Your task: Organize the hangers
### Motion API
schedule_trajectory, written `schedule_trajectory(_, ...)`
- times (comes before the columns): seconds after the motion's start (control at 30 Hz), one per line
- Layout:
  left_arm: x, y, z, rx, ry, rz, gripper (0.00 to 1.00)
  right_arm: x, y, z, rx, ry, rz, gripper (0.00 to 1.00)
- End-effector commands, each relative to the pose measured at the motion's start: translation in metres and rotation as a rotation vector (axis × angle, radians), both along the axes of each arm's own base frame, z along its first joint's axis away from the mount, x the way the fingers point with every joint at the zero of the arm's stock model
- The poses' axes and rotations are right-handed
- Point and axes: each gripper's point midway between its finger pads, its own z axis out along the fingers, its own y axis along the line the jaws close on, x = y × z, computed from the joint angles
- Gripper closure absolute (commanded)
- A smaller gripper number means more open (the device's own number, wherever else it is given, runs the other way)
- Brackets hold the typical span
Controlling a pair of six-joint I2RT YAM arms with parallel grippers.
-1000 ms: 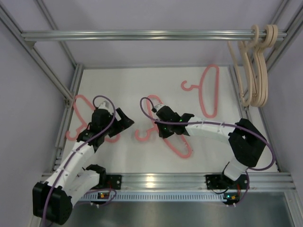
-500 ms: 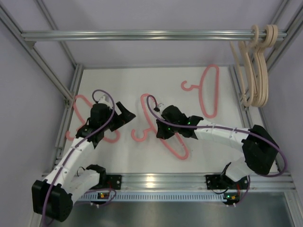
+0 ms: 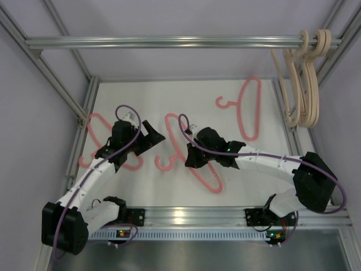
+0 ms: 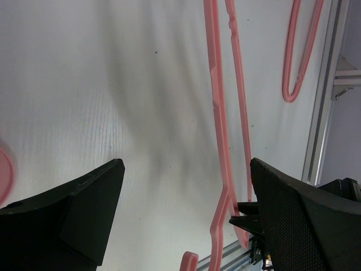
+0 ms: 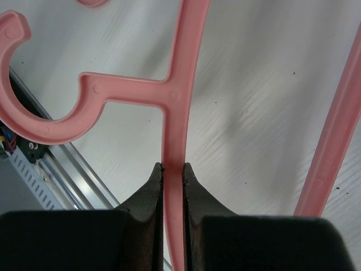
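A pink hanger (image 3: 200, 169) is held up slanted above the middle of the white table (image 3: 271, 169), its hook (image 3: 163, 162) pointing left. My right gripper (image 3: 189, 160) is shut on its bar just beside the hook stem, as the right wrist view (image 5: 173, 168) shows. My left gripper (image 3: 153, 134) is open and empty, just left of this hanger's far end, which also shows in the left wrist view (image 4: 220, 113). A second pink hanger (image 3: 97, 124) lies at the left, partly under my left arm. A third pink hanger (image 3: 250, 107) lies at the back right. Several beige hangers (image 3: 302, 84) hang on the rail.
A metal rail (image 3: 169, 42) runs across the top of the frame, with the beige hangers at its right end. Aluminium frame bars border the table on the left (image 3: 79, 141), the right (image 3: 285, 107) and the near edge (image 3: 192, 213).
My right gripper has lifted the middle pink hanger and carried it a little left and nearer, stretching the arm out. My left gripper has moved slightly right and farther, staying open.
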Motion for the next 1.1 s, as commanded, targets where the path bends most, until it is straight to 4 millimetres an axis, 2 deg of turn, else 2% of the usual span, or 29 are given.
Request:
schedule_trajectory(0.0, 0.015, -0.009, 0.039, -0.054, -0.121, -0.017, 0.03, 0.008, 0.016, 0.041, 0.149, -0.072, 0.011, 1.0)
schedule_trajectory(0.13, 0.02, -0.009, 0.049, -0.056, -0.151, -0.009, 0.03, 0.007, 0.016, 0.051, 0.174, -0.093, 0.018, 1.0)
schedule_trajectory(0.3, 0.026, -0.011, 0.049, -0.06, -0.149, -0.009, 0.04, 0.005, 0.016, 0.06, 0.203, -0.104, 0.025, 1.0)
schedule_trajectory(0.63, 0.042, -0.019, 0.053, -0.109, -0.16, 0.005, 0.07, -0.005, 0.024, 0.062, 0.252, -0.087, 0.085, 1.0)
schedule_trajectory(0.87, 0.056, -0.026, 0.048, -0.091, -0.158, 0.019, 0.18, -0.009, 0.031, 0.065, 0.288, -0.079, 0.122, 1.0)
schedule_trajectory(1.07, 0.055, -0.043, 0.039, -0.086, -0.137, 0.002, 0.31, -0.007, 0.035, 0.067, 0.294, -0.083, 0.121, 1.0)
